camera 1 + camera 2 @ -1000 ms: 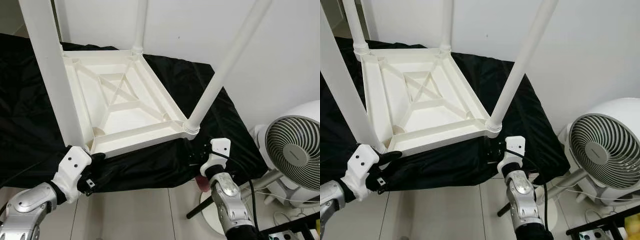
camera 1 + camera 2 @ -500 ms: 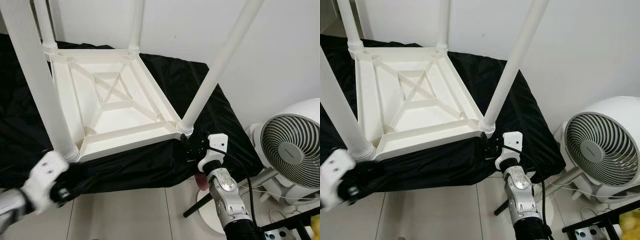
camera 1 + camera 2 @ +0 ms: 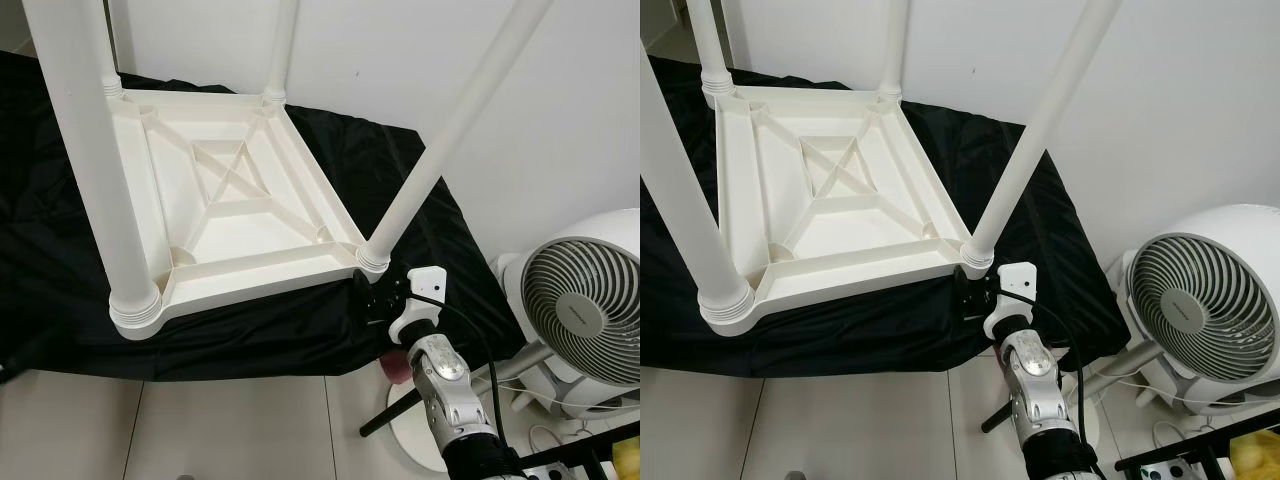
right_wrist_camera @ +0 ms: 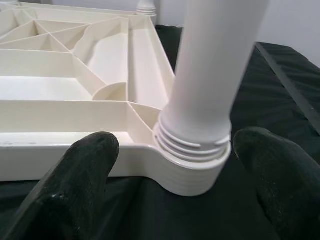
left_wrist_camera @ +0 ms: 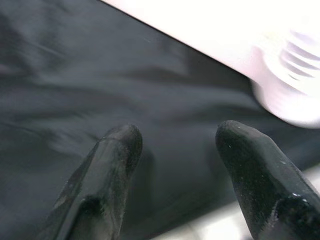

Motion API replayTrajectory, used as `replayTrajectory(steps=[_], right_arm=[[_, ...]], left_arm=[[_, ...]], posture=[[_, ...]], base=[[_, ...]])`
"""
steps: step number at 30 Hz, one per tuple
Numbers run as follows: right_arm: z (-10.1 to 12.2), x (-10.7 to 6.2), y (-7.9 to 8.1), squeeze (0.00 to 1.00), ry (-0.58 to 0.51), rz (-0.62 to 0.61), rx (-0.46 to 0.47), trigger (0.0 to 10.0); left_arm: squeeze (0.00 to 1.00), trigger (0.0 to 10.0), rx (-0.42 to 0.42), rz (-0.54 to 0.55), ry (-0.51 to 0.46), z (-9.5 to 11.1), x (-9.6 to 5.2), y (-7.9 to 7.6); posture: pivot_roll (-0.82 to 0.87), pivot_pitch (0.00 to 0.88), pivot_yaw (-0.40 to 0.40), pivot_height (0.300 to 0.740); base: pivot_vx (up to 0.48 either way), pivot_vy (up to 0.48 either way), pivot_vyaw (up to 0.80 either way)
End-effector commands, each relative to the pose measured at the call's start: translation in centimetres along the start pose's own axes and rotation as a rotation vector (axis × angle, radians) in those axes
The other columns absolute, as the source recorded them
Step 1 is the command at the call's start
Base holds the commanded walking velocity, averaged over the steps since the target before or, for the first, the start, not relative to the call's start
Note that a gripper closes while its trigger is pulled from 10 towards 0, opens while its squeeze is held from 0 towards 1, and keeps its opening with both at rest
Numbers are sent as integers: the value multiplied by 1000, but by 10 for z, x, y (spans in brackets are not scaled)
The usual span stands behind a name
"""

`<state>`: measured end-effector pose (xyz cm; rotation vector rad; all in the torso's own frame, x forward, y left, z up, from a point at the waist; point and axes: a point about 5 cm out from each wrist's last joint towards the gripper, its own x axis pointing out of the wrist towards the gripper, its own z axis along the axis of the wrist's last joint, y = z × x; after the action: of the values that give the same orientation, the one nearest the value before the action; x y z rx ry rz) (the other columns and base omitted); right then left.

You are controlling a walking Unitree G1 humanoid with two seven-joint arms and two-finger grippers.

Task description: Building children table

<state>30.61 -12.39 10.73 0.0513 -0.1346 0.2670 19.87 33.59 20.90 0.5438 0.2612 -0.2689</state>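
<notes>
- The left tool (image 5: 175,180) hangs over the black cloth (image 3: 60,290), its two black fingers (image 5: 107,175) spread with nothing between them; a blurred white threaded leg base and a strip of pale floor lie just beyond it.
- The white children's table (image 3: 240,210) lies upside down on the black cloth, ribbed underside facing up, a cross brace at its middle.
- Four white legs stand up from its corners — the near-left leg (image 3: 95,170) is thick in the head views and ends in a ridged collar (image 3: 135,305) at the near-left corner.
- The far legs (image 3: 280,50) rise by the white wall (image 3: 400,60).
- The near-right leg (image 3: 450,140) leans up to the right, its threaded collar (image 4: 192,150) seated in the near-right corner socket.
- The right tool (image 4: 185,165) sits just below that corner, fingers (image 4: 80,175) spread either side of the collar — apart from it, not pinching it.
- The silver right forearm (image 3: 450,400) runs down toward the tiled floor (image 3: 240,430).
- A white fan (image 3: 585,310) stands at the far right, beside the cloth's edge.
</notes>
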Motion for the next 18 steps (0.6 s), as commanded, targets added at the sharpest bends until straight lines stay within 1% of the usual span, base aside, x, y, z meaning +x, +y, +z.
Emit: replayTrajectory(steps=[1, 2, 3, 4, 5, 6, 8, 9, 10, 11, 12, 14, 15, 16, 17, 18], right_arm=[[-2, -1, -3, 0, 6, -3, 13, 10000], [-2, -1, -3, 0, 6, -3, 13, 10000], [0, 3, -4, 0, -1, 11, 1, 10000], [1, 5, -5, 0, -4, 9, -6, 10000], [3, 8, -6, 0, -7, 5, -12, 10000], [3, 8, -6, 0, -7, 5, -12, 10000], [5, 12, -7, 0, -11, 4, -10, 10000], [5, 12, -7, 0, -11, 4, -10, 10000], [7, 19, -9, 0, -10, -1, -11, 10000], [7, 21, -10, 0, -10, -4, -11, 10000], [7, 21, -10, 0, -10, -4, -11, 10000], [9, 26, -13, 0, -11, -27, -28, 10000], [9, 26, -13, 0, -11, -27, -28, 10000], [10, 28, -14, 0, -12, -37, -35, 10000], [10, 28, -14, 0, -12, -37, -35, 10000], [10, 31, -15, 0, -12, -56, -41, 10000]], left_arm=[[0, 10000, 27, 41, -23, 4, 9, -2], [0, 10000, 27, 41, -23, 4, 9, -2], [0, 10000, 13, 105, -65, 11, 20, -3], [0, 10000, 27, 133, -87, 14, 24, -3], [0, 10000, -15, 156, -108, 16, 31, -6], [0, 10000, -15, 156, -108, 16, 31, -6], [0, 10000, -78, 170, -133, 16, 40, -9], [0, 10000, -78, 170, -133, 16, 40, -9], [0, 10000, -166, 120, -153, 14, 53, -23], [0, 10000, -186, 101, -164, 14, 59, -30], [0, 10000, -186, 101, -164, 14, 59, -30], [0, 10000, -169, 46, -200, 21, 69, -48], [0, 10000, -169, 46, -200, 21, 69, -48], [0, 10000, -193, 20, -216, 23, 73, -55], [0, 10000, -193, 20, -216, 23, 73, -55], [0, 10000, -203, 1, -227, 25, 77, -62]], posture=[[246, 66, -201, 740], [246, 66, -201, 740], [242, 63, -198, 740], [242, 63, -198, 740], [239, 61, -196, 740], [239, 61, -196, 740], [230, 60, -195, 740], [230, 60, -195, 740], [224, 58, -192, 740], [224, 58, -192, 740], [224, 58, -192, 740], [222, 55, -191, 740], [222, 55, -191, 740], [220, 55, -191, 740], [220, 55, -191, 740], [219, 54, -188, 740]], base=[[0, 0, 0], [0, 0, 0], [0, 0, 0], [0, 0, 0], [0, 0, 0], [0, 0, 0], [0, 0, 0], [0, 0, 0], [0, 0, 0], [0, 0, 0], [0, 0, 0], [0, 0, 0], [0, 0, 0], [0, 0, 0], [0, 0, 0], [0, 0, 0]])
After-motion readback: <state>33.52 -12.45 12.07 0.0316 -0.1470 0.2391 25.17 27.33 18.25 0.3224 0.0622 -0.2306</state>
